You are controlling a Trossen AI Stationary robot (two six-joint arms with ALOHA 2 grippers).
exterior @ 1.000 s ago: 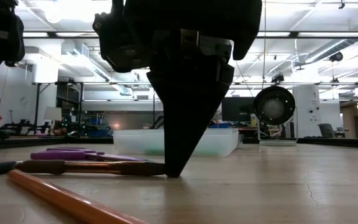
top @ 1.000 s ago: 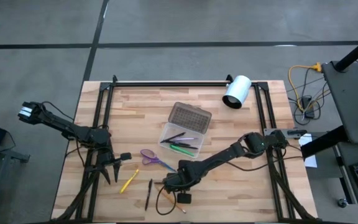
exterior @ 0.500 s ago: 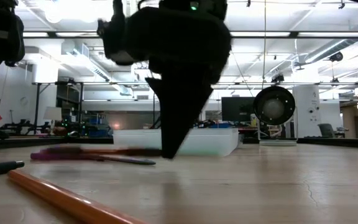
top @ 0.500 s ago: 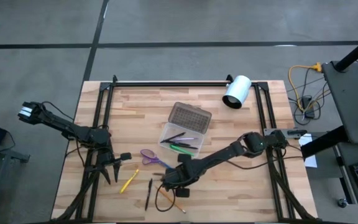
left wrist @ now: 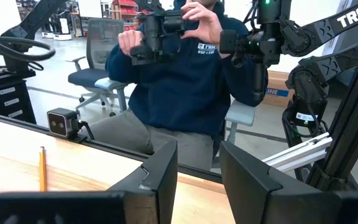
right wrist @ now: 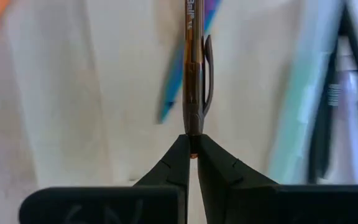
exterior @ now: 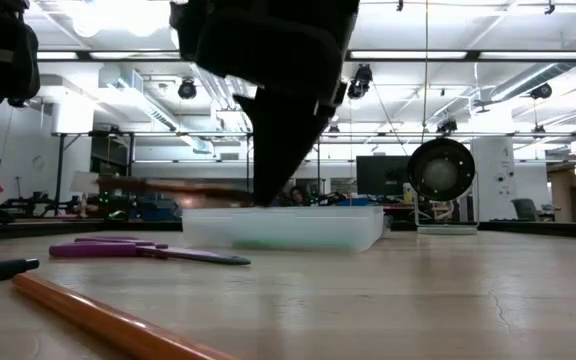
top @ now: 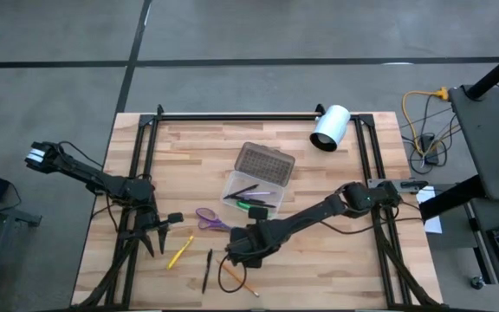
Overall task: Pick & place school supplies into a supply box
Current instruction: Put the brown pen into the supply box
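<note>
Holding a brown pen by its very end, the right end effector has its fingertips pinched together on it, lifted clear of the wooden surface just short of the supply box. In the low view the pen sticks out level, a bit above the box's clear wall. The box sits open near the middle of the surface, its dotted grey lid flipped back, with a few pens already inside. Loose supplies lying on the surface: purple scissors beside the box, a yellow pen, a black pen and an orange pencil. The left end effector waits at the left edge with its fingers spread and nothing between them. A person in a dark hoodie sits beyond the surface
</note>
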